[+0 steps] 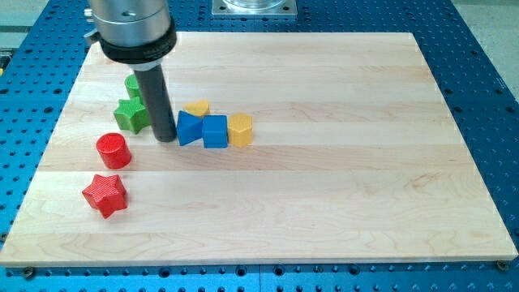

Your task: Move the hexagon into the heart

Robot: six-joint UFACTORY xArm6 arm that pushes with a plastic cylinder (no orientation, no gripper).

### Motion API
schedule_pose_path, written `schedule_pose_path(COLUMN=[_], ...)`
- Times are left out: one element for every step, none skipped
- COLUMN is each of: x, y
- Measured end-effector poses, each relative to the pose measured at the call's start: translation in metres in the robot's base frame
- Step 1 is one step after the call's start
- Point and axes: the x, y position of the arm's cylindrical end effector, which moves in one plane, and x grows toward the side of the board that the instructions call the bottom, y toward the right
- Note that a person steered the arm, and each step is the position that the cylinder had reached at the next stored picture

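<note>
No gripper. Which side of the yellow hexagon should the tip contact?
Yellow hexagon: probably its lower-right face, pushing toward the view's upper left, where the yellow heart lies; the blue cube touches its left side. My tip is further left.

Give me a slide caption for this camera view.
My tip rests between the green star and a blue block, with the yellow hexagon and yellow heart to the view's right.

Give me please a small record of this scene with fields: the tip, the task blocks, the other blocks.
tip: my tip on the board, just left of the blue blocks
hexagon: yellow hexagon, touching the blue cube on the cube's right
heart: yellow heart, above the blue blocks
between tip and cube: blue block, shape unclear
left group: green star, green block, red cylinder, red star
</note>
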Motion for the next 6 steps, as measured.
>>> schedule_pose_path(x=[0.061,0.062,0.012,0.008,-0.017,-0.032], y=[0.004,0.099,0.115,0.123,0.174,0.129])
